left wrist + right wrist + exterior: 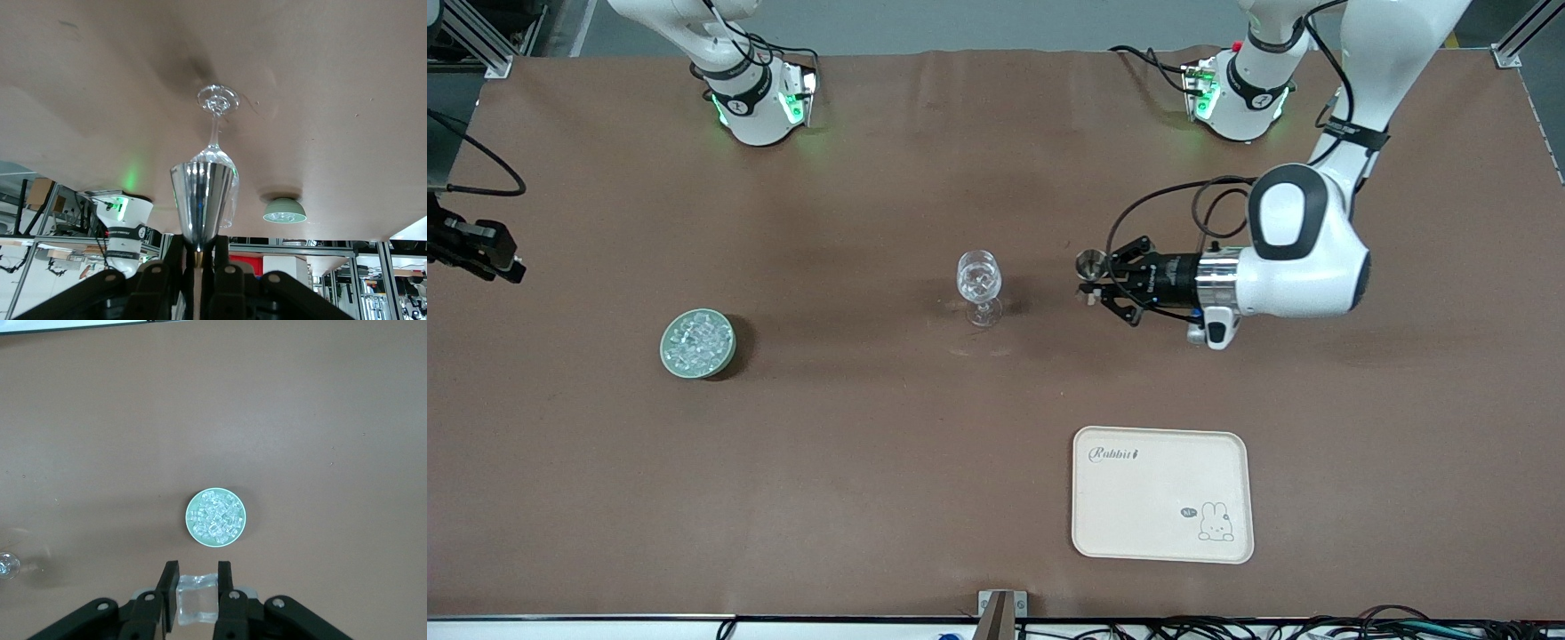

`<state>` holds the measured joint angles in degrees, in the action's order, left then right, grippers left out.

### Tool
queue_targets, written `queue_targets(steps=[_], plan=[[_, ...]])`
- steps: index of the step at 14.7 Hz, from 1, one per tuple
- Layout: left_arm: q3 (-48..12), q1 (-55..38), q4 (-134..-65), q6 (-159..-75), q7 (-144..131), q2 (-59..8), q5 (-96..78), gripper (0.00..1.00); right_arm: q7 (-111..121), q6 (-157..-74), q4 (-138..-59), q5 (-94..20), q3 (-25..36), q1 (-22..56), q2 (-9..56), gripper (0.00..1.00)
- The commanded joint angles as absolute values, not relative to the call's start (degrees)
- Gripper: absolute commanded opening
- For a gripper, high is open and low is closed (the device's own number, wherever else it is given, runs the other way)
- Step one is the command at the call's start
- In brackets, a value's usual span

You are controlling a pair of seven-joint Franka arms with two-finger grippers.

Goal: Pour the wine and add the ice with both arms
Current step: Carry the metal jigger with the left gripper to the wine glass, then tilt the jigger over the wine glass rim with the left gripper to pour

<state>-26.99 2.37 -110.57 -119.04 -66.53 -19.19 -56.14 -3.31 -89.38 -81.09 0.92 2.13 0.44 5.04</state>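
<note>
The clear wine glass (979,284) stands upright mid-table. Beside it, toward the left arm's end of the table, my left gripper (1096,281) lies level and is shut on a small shiny steel cup (1089,263). In the left wrist view that cup (203,197) is pinched at its narrow end between the fingers of the left gripper (200,252), with the glass (217,137) just past it. My right gripper (198,577) hangs high over the table, shut on one clear ice cube (197,597). More ice fills a green bowl (215,517), which sits toward the right arm's end (697,343).
A cream tray (1162,494) with a rabbit print lies nearer the front camera than the left gripper. A black device (471,247) juts in at the right arm's end of the table. Both arm bases (758,98) (1240,93) stand along the table's back edge.
</note>
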Motion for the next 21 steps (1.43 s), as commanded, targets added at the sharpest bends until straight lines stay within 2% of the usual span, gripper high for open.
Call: queue_targets(steps=[1,7,11,21], plan=[[-29.5,2.3,-109.9,-122.7,-68.6,-19.5,-54.3,0.00,-4.1,-89.9,-82.0,0.4,2.2,0.6,4.4,0.01],[-36.0,1.8,-108.4,-134.6,-78.6,-23.7,-43.5,0.00,-4.1,-89.9,-82.0,0.4,2.2,0.6,4.4,0.01],[-37.5,0.6,-102.8,-134.7,-90.1,-27.9,-31.5,0.00,-4.2,-90.3,-81.9,0.4,2.2,0.6,4.4,0.01],[-42.8,-1.3,-100.0,-138.0,-107.8,-31.4,-9.8,0.00,-4.2,-90.3,-81.8,0.4,2.2,0.9,4.5,0.01]])
